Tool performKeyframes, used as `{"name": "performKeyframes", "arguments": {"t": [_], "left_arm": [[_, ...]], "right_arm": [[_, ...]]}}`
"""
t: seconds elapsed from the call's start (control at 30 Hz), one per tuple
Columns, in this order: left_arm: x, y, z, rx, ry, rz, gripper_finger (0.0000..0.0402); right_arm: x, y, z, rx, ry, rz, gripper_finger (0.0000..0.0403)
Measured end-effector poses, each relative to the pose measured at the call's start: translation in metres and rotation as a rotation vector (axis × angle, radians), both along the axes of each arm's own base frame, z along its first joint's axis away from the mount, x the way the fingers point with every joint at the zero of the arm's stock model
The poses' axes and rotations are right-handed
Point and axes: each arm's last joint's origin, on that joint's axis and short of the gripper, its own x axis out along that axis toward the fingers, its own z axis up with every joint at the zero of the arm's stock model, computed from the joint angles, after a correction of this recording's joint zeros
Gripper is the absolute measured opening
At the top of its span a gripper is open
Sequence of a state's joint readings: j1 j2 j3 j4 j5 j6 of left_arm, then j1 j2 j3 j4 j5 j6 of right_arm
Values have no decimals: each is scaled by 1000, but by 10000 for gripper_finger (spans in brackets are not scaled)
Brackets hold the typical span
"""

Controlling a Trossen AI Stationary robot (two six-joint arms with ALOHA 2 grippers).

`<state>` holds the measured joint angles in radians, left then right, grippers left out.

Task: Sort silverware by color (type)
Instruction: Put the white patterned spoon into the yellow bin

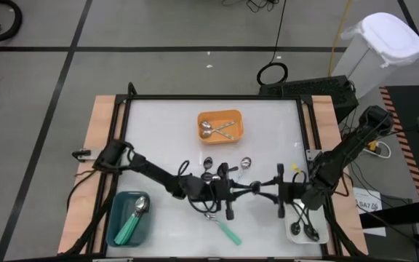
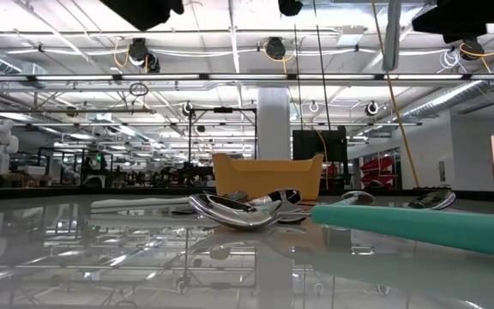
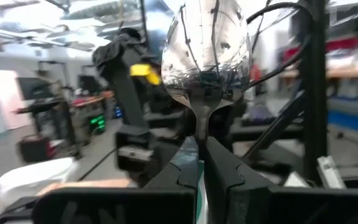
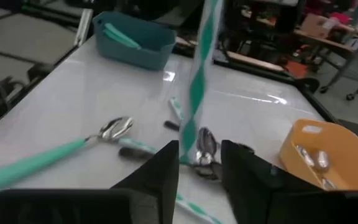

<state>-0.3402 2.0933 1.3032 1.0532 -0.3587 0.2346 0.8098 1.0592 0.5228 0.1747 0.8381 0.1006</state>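
The left gripper (image 1: pixel 228 195) hung over the middle of the desk (image 1: pixel 166 135), fingers pinched on a shiny spoon (image 3: pixel 207 53). The right gripper (image 1: pixel 268 191) faced it from 3 o'clock, fingers part open and empty near the handle of the same spoon (image 4: pixel 199 81). More spoons (image 1: pixel 224 169) lay beside them.

The white table (image 1: pixel 166 124) carried an orange tray (image 1: pixel 220 125) at upper centre of the high view; a teal tray (image 1: pixel 130 218) sat at lower left; a white tray (image 1: pixel 308 231) at lower right; a teal-handled spoon (image 1: pixel 224 227) and several loose spoons (image 1: pixel 228 169) lay at centre.
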Motion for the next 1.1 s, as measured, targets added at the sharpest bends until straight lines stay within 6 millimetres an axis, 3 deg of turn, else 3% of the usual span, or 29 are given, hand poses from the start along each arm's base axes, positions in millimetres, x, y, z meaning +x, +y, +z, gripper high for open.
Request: {"name": "performKeyframes", "arguments": {"t": [0.37,0.53,0.8,1.1], "left_arm": [[7,21,0,-3,-12,-30,3],[6,22,5,6,-55,-22,3],[3,21,10,34,-112,-20,3],[3,20,11,73,-127,-19,3]], "right_arm": [[14,-16,7,48,-23,-24,236],[17,-20,6,38,-19,-50,259],[22,-27,6,59,-10,-47,211],[25,-29,6,76,-1,1,97]]}}
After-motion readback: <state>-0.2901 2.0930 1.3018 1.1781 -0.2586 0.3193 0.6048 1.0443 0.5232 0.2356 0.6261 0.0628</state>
